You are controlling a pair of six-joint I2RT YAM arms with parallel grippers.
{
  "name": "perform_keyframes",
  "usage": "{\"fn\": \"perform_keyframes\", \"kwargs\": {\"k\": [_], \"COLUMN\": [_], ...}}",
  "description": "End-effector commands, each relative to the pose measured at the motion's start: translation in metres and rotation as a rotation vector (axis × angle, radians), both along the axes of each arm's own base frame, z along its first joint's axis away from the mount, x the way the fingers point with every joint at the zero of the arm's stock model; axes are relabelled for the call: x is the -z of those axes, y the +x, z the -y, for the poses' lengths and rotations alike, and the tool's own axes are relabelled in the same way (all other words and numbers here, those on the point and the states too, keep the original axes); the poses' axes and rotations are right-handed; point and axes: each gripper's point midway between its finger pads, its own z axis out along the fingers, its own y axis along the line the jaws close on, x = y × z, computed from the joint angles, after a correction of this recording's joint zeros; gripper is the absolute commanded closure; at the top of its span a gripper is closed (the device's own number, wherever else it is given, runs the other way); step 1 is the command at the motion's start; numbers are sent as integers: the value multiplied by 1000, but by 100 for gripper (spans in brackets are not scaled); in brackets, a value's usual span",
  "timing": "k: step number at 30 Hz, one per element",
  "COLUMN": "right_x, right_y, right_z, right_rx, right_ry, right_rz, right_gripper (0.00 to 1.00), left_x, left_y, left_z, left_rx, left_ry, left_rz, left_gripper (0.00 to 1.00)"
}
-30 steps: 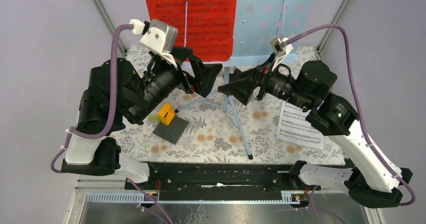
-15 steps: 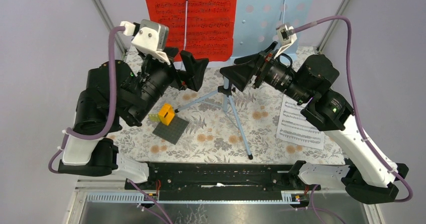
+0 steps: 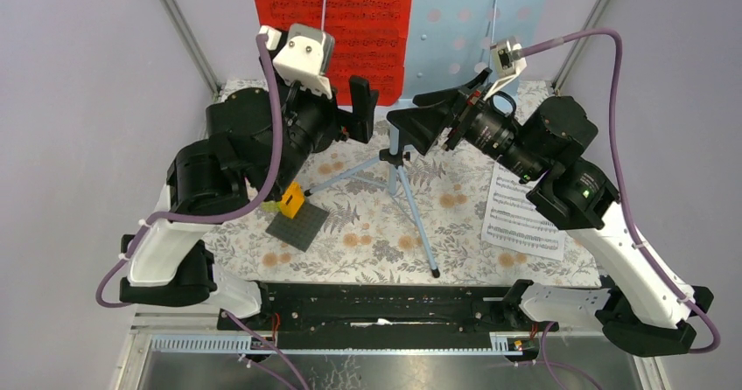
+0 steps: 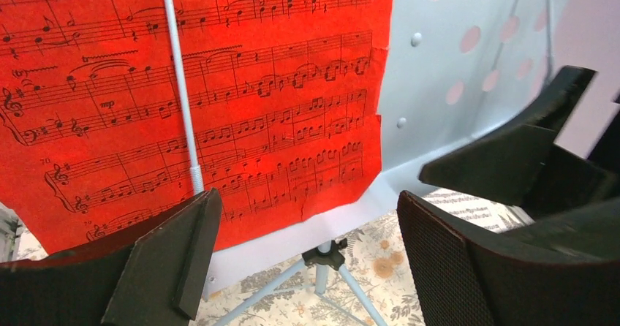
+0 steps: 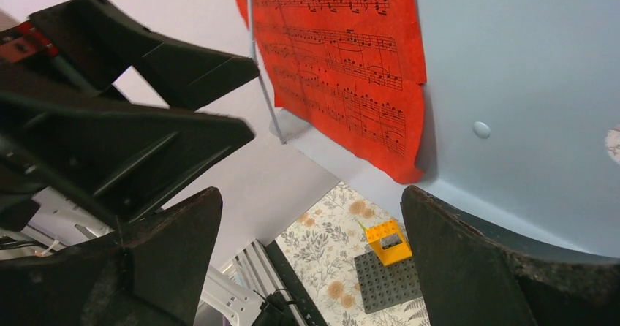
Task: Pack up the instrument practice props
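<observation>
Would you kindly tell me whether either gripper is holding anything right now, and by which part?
Nothing is held. The left gripper and the right gripper both stand open near the pale-blue sheet-music holder, neither closed on it.

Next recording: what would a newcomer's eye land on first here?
The bright red music sheet on the pale-blue stand at the back of the table dominates the view. Right in front of it the left gripper and right gripper, both open, face each other above the stand's tripod legs. A white music sheet lies flat on the table's right side.
</observation>
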Motion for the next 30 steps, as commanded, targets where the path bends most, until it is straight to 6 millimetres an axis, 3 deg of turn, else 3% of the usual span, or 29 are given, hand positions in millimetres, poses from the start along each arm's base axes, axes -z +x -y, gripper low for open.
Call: {"fn": "perform_keyframes", "kwargs": {"k": [1,9,15,25,30], "right_x": [-24,-22,-18,-12,-10], "right_y": [-6,-4,-3,0,0], "right_z": [11,10,8,7,7], "right_rx": [22,24,27,34,34], "right_ry": [49,41,32,22,20], "right_rz": [73,74,70,60,54], "right_gripper": [0,0,0,0,0], "left_x": [-3,0,-8,-36,-29], "left_y": [17,40,30,6,15], "left_z": [-7,-18,-20,-43,-51], "left_rx": [-6,-2,57,117,45], "left_ry": [-23,-46,-76,-152,-122], "left_rz": [3,-22,-11,42,31], "left_gripper": [4,7,9,9,9]}}
